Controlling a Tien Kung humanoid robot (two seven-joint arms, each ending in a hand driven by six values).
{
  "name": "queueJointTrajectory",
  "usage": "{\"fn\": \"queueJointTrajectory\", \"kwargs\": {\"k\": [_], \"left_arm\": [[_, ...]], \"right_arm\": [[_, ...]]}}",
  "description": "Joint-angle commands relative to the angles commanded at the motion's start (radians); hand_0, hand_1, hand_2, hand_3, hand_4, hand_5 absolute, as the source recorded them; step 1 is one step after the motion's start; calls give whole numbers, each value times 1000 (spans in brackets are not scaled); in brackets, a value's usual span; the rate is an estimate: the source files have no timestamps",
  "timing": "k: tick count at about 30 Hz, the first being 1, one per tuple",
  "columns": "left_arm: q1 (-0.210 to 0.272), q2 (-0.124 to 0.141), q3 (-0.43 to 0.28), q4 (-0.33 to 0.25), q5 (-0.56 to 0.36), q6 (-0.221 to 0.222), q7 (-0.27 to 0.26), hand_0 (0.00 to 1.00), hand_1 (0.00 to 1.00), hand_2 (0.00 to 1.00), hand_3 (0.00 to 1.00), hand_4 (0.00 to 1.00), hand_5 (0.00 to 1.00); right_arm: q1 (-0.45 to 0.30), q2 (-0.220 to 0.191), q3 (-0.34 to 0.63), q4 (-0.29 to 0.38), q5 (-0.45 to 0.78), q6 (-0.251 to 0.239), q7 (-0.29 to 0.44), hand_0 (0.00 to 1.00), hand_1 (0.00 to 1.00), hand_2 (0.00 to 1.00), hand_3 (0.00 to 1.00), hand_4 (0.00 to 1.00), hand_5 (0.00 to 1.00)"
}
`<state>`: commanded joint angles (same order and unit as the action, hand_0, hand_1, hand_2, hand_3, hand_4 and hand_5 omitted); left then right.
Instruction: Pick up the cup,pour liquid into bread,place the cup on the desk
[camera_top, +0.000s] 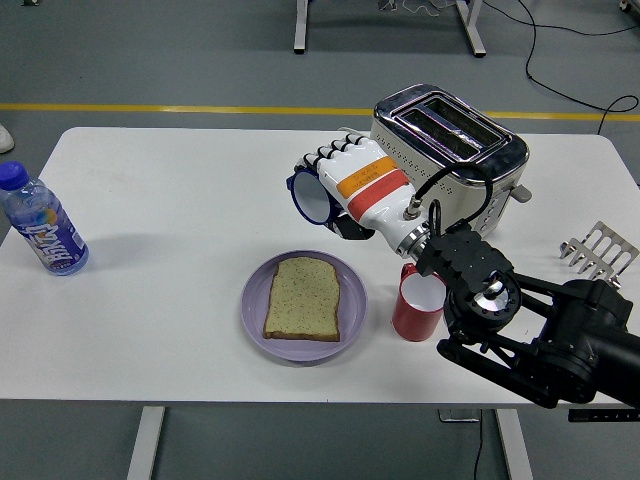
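Above the plate (252, 312), just behind it | right hand (358, 187) wrapped around blue cup (312, 198), tipped sideways, mouth facing left, likely mid-pour | bread (303, 297) flat on plate to catch it | red cup (415, 305) right of plate, toaster (455, 150) behind | left arm unseen
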<state>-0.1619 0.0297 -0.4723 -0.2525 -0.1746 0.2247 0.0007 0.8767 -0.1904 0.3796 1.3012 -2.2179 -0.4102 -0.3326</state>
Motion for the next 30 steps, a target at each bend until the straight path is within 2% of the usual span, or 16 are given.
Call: {"fn": "queueJointTrajectory", "kwargs": {"k": [4,9,30], "left_arm": [[1,0,-3,0,4,1,1,690,756,773,611,396,998],[2,-1,-5,0,7,1,2,690,756,773,611,396,998],[2,0,8,0,-11,-2,-3,690,756,773,611,396,998]], "right_arm": [[4,-4,-15,-10,2,-29,13,344,370,509,520,748,2],[5,-6,-21,-10,10,-38,21,346,370,510,519,746,2],[3,-1,-26,-14,39,-40,23,360,378,514,519,730,2]]}}
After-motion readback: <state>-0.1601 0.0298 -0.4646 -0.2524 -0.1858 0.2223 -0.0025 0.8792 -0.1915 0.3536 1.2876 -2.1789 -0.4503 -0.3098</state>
